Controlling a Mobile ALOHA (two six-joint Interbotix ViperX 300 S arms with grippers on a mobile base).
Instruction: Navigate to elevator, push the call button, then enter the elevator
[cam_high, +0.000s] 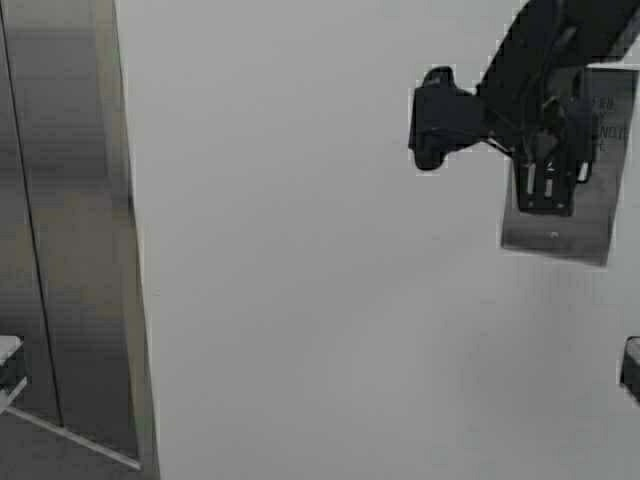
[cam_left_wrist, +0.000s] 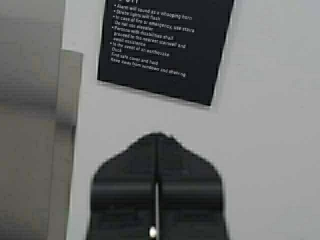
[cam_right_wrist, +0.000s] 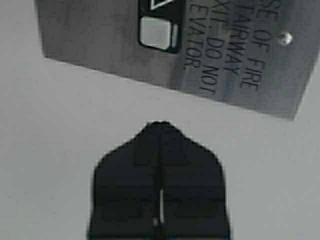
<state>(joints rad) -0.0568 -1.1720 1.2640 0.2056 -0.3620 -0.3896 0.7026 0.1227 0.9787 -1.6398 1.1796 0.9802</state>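
The right gripper sits nearest, fingers pressed together into one point, close to the white wall just short of the steel plate. The call button is on that plate, beside the fire-warning lettering. The left gripper, likewise closed, faces a black notice. The elevator stands off to the left

Brushed grey-steel plate — pale call button — black sign, white lettering.
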